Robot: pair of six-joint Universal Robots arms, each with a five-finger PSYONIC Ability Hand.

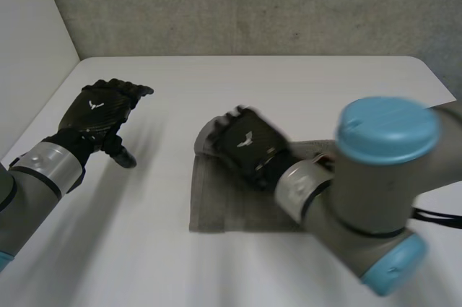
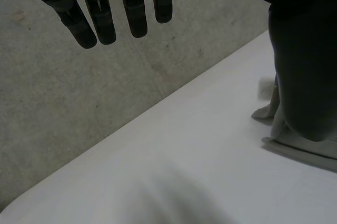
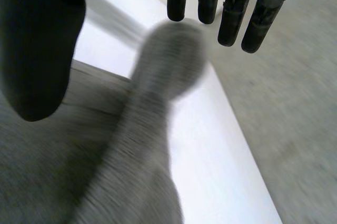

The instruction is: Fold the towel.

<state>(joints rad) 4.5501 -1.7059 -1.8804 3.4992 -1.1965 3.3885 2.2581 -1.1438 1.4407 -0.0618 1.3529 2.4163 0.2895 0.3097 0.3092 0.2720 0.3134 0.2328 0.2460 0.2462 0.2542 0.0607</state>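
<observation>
- Two black hands are over the white table [image 1: 303, 83]; the grey towel [image 1: 224, 209] lies low in the centre of the head view, partly under the right arm.
- Left hand [image 1: 97, 115] hangs at the left of that frame, well apart from the towel, fingers [image 2: 100, 21] straight and released, holding nothing.
- Right hand [image 1: 245, 146] is over the towel's upper left corner, where the cloth rises. Its fingers [image 3: 231, 16] are straight, its thumb [image 3: 37, 45] spread wide, with a blurred flap between them, not pinched.

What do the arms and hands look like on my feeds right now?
The left hand and right hand are black, each with a small white mark on its back. Each wrist wears a silver band. The left arm and right arm are grey; the right arm's round joints carry light-blue caps.
</observation>
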